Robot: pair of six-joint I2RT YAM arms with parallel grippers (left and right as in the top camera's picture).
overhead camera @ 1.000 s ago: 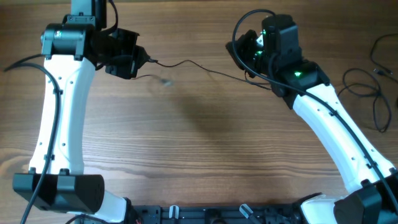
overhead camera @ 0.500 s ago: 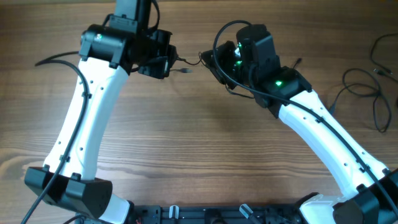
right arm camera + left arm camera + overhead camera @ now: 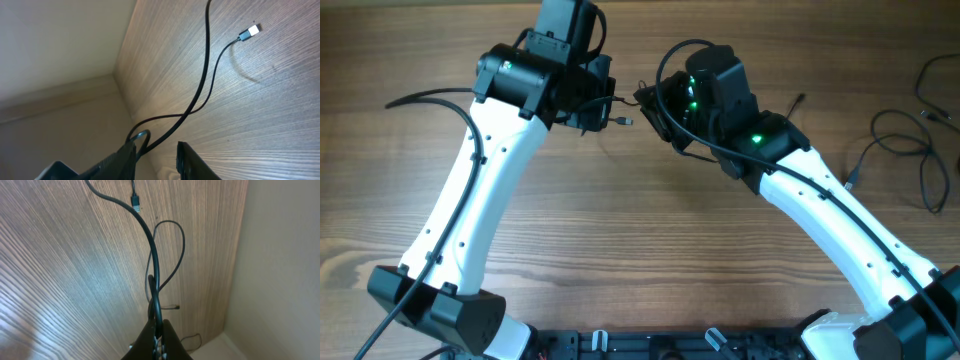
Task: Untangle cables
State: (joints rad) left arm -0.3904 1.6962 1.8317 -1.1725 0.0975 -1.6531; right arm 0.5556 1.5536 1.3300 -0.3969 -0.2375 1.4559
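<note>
A thin black cable (image 3: 623, 120) hangs slack between my two grippers at the far middle of the table. My left gripper (image 3: 609, 103) is shut on this cable (image 3: 156, 275). In the left wrist view the cable runs up from the fingertips (image 3: 159, 326), makes a narrow loop and ends in a small plug (image 3: 136, 203). My right gripper (image 3: 649, 101) is open. In the right wrist view the cable (image 3: 202, 95) passes between the spread fingers (image 3: 156, 150), close to the left finger. A plug with a silvery tip (image 3: 249, 33) hangs above the wood.
More thin dark cables (image 3: 908, 145) lie in loose loops at the table's right edge, with a plug end (image 3: 852, 178) near my right arm. The wooden table (image 3: 640, 230) ends at a pale wall on the far side (image 3: 280, 270).
Both grippers have moved towards each other at the far middle of the table. The cable, strung loosely between them a second ago, now hangs slack in a short loop.
</note>
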